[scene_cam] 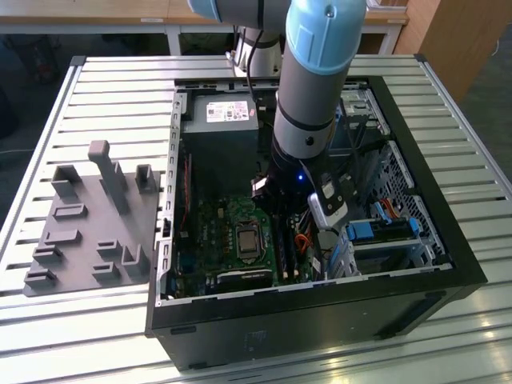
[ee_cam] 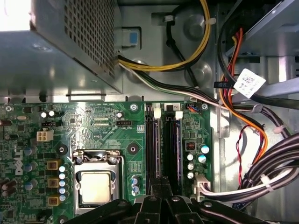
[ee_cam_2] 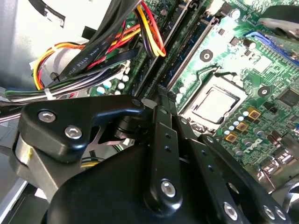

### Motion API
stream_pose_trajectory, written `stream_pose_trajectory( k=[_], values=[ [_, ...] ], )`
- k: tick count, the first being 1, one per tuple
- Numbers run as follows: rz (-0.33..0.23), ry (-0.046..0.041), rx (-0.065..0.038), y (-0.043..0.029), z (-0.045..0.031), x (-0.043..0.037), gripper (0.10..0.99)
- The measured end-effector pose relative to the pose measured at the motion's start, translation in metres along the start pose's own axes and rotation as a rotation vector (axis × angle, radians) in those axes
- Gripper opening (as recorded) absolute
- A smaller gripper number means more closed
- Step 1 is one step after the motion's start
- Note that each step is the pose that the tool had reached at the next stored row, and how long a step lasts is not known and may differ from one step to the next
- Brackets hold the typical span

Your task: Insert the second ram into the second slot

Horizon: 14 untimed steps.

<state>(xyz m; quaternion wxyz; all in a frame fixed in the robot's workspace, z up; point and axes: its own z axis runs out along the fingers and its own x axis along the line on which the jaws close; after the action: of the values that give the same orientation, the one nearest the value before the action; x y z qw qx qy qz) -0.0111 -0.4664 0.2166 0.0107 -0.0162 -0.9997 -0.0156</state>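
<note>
Claw (ee_cam: pixel 161 189): black, jointed metal links with bright screws; fingers drawn together, clenched over the slots; whether they pinch anything, cannot tell.
Second ram (ee_cam: pixel 177 149): thin stick standing on edge in the slot beside its twin, directly under the claw tips.
Motherboard (ee_cam: pixel 93 130): green, studded with capacitors; square silver processor socket (ee_cam: pixel 96 184).
Case (scene_cam: pixel 320 316): open black tower lying on its side, holding motherboard, perforated grey power supply (ee_cam: pixel 70 42), bundled cables (ee_cam: pixel 261 168).
Table (scene_cam: pixel 112 88): ribbed aluminium slats; grey moulded fixture (scene_cam: pixel 92 220) beside the case.
</note>
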Motion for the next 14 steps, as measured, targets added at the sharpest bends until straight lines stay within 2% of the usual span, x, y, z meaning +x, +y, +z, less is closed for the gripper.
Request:
stream_pose_trajectory(
  k=[7, 9, 14],
  values=[
    [0.0, -0.0003, 0.0, 0.0001, 0.0007, 0.0, 0.106],
    [0.0, -0.001, -0.003, 0.0005, -0.0016, 0.0, 0.106],
    [0.0, -0.0002, -0.001, 0.0005, -0.0112, 0.0004, 0.106]
  ],
)
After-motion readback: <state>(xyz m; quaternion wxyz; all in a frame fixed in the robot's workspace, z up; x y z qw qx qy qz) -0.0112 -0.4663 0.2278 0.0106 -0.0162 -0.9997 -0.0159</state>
